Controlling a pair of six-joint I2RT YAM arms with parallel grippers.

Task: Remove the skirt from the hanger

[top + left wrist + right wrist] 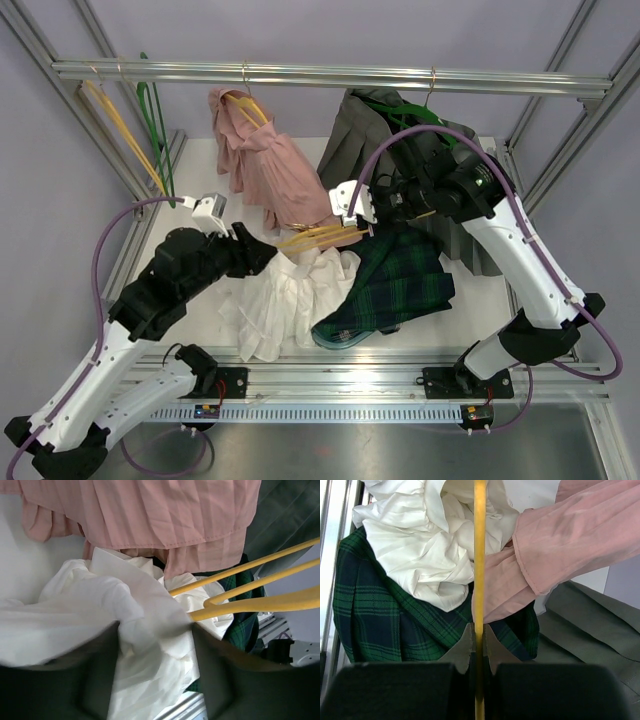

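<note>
the left tool (155,647) is closing on a thick, crumpled fold of the white skirt (125,595) between its two dark fingers. the skirt is soft, creased cloth, heaped on the bench (200,172) at near centre. its upper edge is bunched against the yellow hanger (479,555). the right tool (479,640) is clamped tight on one slim, smooth bar of that hanger, which points left over the skirt. a dark green plaid skirt (400,280) lies just right. a pink pleated garment (275,165) and a grey one (365,135) hang from the far metal rail (330,73). the left arm reaches in low from near left with its elbow bent. the right arm arches up from near right and folds back toward centre.
</note>
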